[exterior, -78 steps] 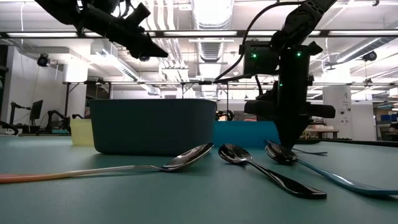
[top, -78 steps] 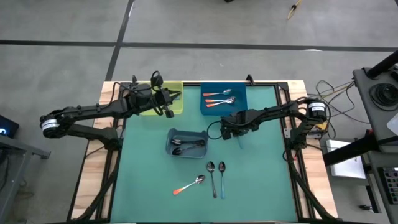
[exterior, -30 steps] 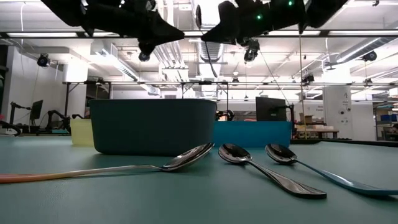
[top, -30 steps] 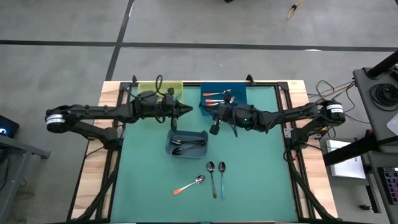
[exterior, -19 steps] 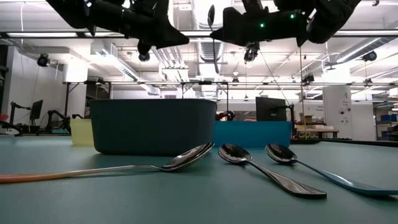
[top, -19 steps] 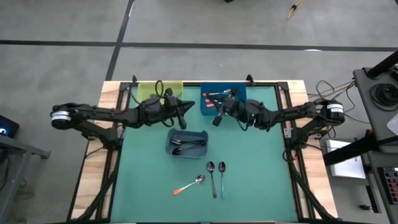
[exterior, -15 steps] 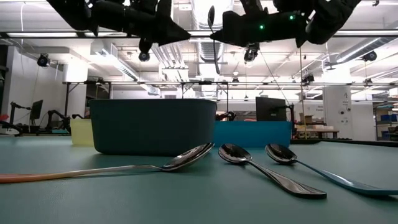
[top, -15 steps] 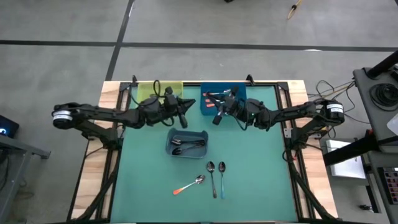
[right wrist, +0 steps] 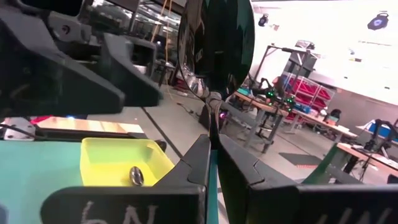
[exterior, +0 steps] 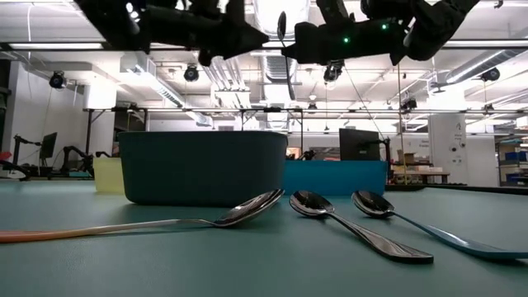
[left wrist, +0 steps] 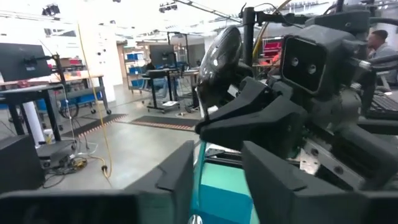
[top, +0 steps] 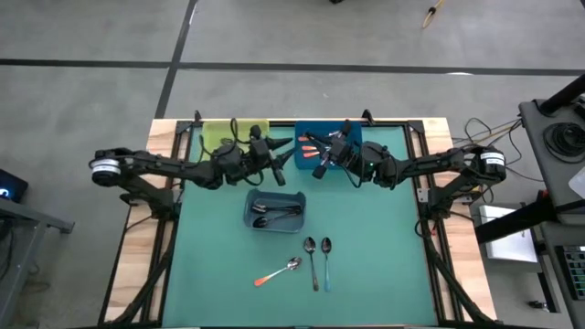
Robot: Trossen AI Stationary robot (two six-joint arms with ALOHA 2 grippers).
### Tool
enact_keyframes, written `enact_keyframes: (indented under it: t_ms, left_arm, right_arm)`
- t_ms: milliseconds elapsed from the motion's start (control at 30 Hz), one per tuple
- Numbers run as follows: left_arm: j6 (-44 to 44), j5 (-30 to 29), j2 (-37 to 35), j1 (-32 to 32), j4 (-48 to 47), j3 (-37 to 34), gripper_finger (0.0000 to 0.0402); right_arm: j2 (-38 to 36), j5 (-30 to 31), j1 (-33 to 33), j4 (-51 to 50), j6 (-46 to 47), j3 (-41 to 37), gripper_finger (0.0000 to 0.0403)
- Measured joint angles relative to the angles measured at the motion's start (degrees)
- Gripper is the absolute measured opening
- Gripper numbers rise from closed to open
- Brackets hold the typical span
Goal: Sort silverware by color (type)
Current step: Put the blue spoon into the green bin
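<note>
Tools point(top: 294, 157) facing mid-air, spoon point(right wrist: 214, 46) between

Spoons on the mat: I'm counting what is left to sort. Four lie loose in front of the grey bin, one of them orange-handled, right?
Not four but three spoons lie loose in front of the grey bin: an orange-handled spoon, a dark spoon and a light-blue-handled spoon. The high view shows it.

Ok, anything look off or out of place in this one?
Nothing spilled or damaged. The one unusual sight: the right tool holds a spoon upright in mid-air, bowl up, directly facing the open left tool, near the blue bin. It looks like a handover, not a fault.
</note>
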Motion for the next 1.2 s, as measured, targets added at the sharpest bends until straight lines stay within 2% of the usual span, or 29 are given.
enact_keyframes:
  t_ms: [67,200,367,767,933,1067,1200]
  left_arm:
    - [0.3,-0.6,2.0,0.1,0.3,2.1,0.0148]
    - [3.0,-5.5,4.6,0.1,-0.9,5.2,0.0188]
    - [3.7,-6.0,5.4,0.1,-0.7,6.7,0.02]
    - [1.8,-4.0,6.7,0.1,-0.6,9.7,0.0186]
    - [2.2,-5.6,9.1,0.1,-0.8,12.1,0.0178]
    - [2.5,-9.1,9.5,0.1,-0.7,12.7,0.0157]
    - [2.0,-9.9,9.4,0.0,-0.7,12.7,0.0113]
  right_arm:
    - [0.0,0.0,0.0,0.0,-0.4,0.0,0.0013]
    - [0.0,0.0,0.0,-0.8,-0.6,0.0,0.0013]
    - [0.0,0.0,0.0,-0.9,-1.9,-0.1,0.0013]
    - [0.0,-0.4,0.0,-1.4,-3.8,-0.1,0.0013]
    - [0.0,-0.4,0.0,-1.9,-4.0,-0.1,0.0013]
    - [0.0,-0.2,0.0,-2.4,-4.1,-0.1,0.0013]
    - [0.0,0.1,0.0,-2.4,-4.6,-0.1,0.0013]
